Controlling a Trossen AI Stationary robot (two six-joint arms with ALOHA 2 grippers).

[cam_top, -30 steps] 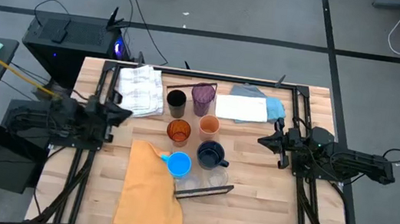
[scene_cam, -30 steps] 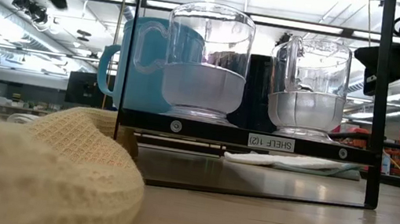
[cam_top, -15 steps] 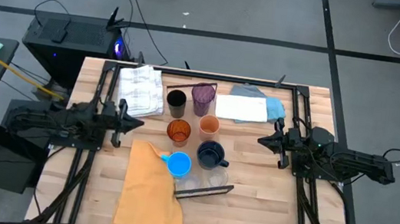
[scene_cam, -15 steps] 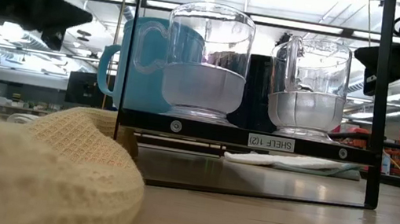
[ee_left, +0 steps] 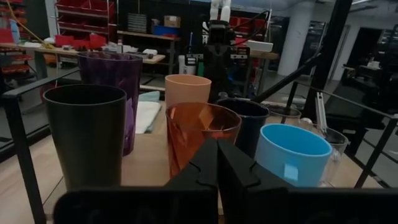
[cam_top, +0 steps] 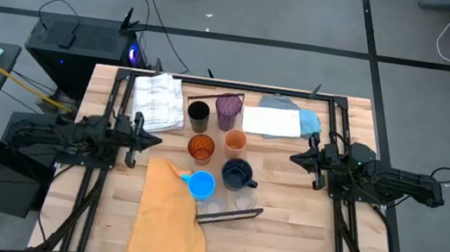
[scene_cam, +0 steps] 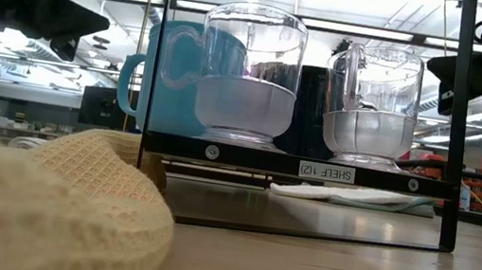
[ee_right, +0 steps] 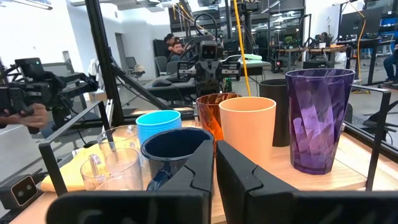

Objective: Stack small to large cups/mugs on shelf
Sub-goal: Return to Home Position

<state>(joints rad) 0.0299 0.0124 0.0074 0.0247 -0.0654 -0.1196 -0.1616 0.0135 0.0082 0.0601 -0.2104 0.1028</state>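
Clear mugs (scene_cam: 248,74) are set side by side on the shelf (scene_cam: 247,157). The left gripper (cam_top: 151,141) and right gripper (cam_top: 293,159) are held closed, empty and well apart, seemingly parked.

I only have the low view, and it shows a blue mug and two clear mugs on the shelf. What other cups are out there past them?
Observer: From above, five more: black cup, purple tumbler, peach cup, orange tumbler, navy mug.
Operator: Where are the hands?
Observer: Left hand hangs at the table's left side, right hand at its right, both clear of all five.
Operator: Holding anything?
Observer: No; each wrist view shows its hand shut and empty.
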